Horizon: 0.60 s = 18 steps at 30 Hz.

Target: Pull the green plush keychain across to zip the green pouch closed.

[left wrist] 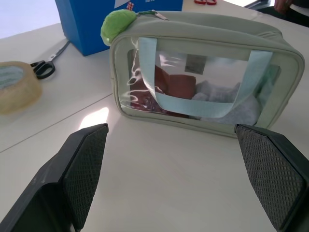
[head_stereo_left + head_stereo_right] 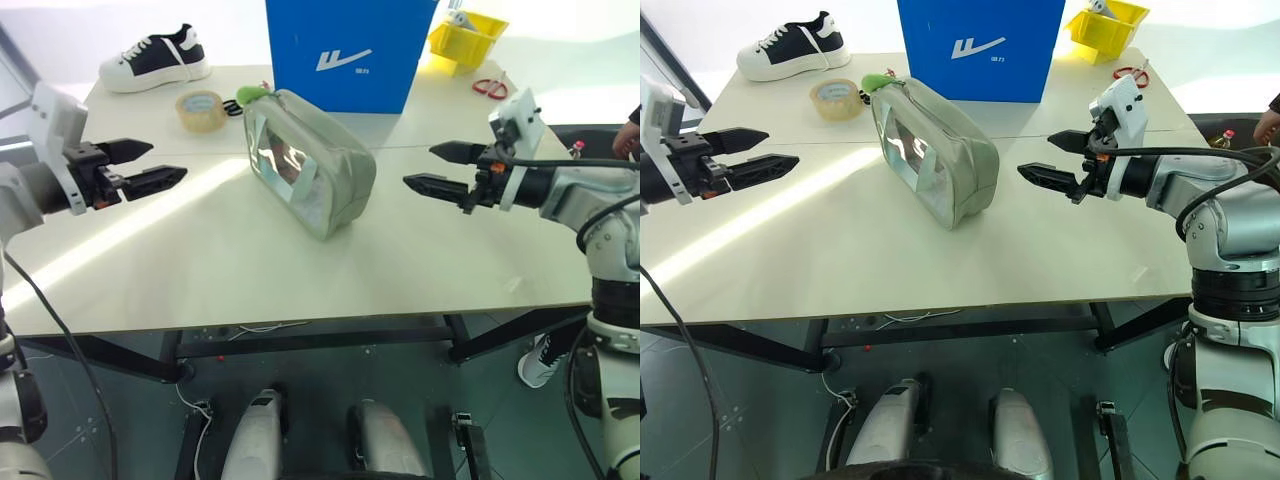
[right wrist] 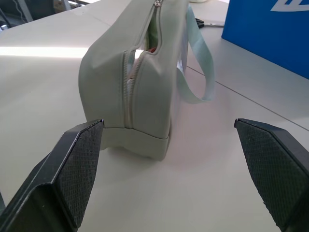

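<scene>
Green pouch mid-tabletop, zipper gaping. Green plush keychain at its far end. Left gripper and right gripper flank it, both jaws apart, empty; likely staged for brace-and-pull.

A big blue box stood at the back, sneaker and tape roll left of it, yellow bin and red scissors right.

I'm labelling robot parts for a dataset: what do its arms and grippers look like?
Both arms are silver-grey with black cables trailing along them. Each wrist carries a white boxy camera housing. The left gripper and right gripper each have two black, tapered fingers; their inner pads have a fine mesh-like texture.
</scene>
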Tool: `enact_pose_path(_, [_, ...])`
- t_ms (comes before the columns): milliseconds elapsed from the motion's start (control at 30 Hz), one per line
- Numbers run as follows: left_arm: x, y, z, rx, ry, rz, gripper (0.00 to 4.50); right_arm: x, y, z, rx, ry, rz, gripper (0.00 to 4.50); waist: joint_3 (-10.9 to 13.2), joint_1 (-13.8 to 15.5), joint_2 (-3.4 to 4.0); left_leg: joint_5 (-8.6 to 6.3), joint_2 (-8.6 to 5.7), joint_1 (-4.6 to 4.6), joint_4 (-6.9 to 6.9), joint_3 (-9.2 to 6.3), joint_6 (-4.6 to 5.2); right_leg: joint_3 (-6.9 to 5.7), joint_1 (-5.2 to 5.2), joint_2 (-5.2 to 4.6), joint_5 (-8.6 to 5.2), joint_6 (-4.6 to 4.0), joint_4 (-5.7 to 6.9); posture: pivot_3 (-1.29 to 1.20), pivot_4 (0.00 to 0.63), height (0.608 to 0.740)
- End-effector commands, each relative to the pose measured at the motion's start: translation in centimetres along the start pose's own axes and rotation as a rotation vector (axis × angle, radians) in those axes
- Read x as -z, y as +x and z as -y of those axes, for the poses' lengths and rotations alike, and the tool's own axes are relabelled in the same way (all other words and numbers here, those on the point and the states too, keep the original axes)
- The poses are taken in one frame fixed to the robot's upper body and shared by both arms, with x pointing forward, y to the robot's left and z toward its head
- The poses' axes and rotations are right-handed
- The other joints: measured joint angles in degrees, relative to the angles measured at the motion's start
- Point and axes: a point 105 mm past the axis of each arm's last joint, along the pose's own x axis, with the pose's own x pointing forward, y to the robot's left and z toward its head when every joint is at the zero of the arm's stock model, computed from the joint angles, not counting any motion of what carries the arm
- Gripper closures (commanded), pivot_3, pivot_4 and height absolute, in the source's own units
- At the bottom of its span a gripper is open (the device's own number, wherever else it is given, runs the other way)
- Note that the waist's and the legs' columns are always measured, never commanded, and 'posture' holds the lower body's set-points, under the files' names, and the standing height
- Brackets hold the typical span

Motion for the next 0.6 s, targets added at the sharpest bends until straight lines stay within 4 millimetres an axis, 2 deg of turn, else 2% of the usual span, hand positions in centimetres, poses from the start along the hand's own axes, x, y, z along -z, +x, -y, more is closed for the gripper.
enact_pose_path(33, [-1.2,-0.8,-0.3,-0.023,0.056,0.026,0.04,-2.2,-0.3,-0.6,-0.024,-0.076,0.049,0.0,0.0,0.02,0.0,0.0,0.0,0.0,0.0,0.01,0.0,0.0,0.0,-0.01,0.0,-0.01,0.0,0.0,0.15,0.74])
enact_pose_path(100, [-1.3,-0.9,-0.7,-0.035,0.014,0.041,0.04,-2.1,-0.2,-0.4,-0.013,-0.074,0.048,0.0,0.0,0.02,0.0,0.0,-0.01,0.0,0.01,0.02,0.0,0.0,0.01,-0.02,-0.01,-0.01,0.0,0.0,0.15,0.74])
enact_pose_path(267, [-1.5,-0.8,-0.4,-0.017,0.058,0.035,0.04,-2.4,0.0,-0.8,-0.037,-0.083,0.055,0.0,0.0,0.05,0.0,0.0,0.0,0.0,0.02,0.01,0.0,0.0,0.01,-0.01,0.0,0.01,0.01,0.0,0.15,0.74])
enact_pose_path(367, [-1.7,-0.7,-0.5,-0.027,0.047,0.054,0.04,-2.0,0.2,-0.8,-0.025,-0.1,0.041,0.0,0.0,0.05,0.0,0.0,-0.01,0.0,0.02,0.01,0.0,0.0,0.01,-0.01,0.01,0.03,0.01,0.0,0.15,0.74])
enact_pose_path(567, [-2.4,-0.4,1.0,0.024,0.061,0.069,0.04,-4.1,1.9,-3.9,-0.11,-0.133,0.123,0.0,0.0,-0.13,0.0,0.0,0.0,0.0,0.01,0.0,0.01,0.01,-0.01,0.0,0.03,0.06,0.05,0.0,0.15,0.74])
enact_pose_path(600, [-2.4,-0.1,1.8,0.059,0.071,0.057,0.04,-4.4,2.9,-4.5,-0.112,-0.135,0.14,0.0,0.0,-0.12,0.0,0.0,0.01,0.0,0.01,0.0,0.01,0.01,-0.01,0.0,0.03,0.06,0.06,0.0,0.15,0.74])
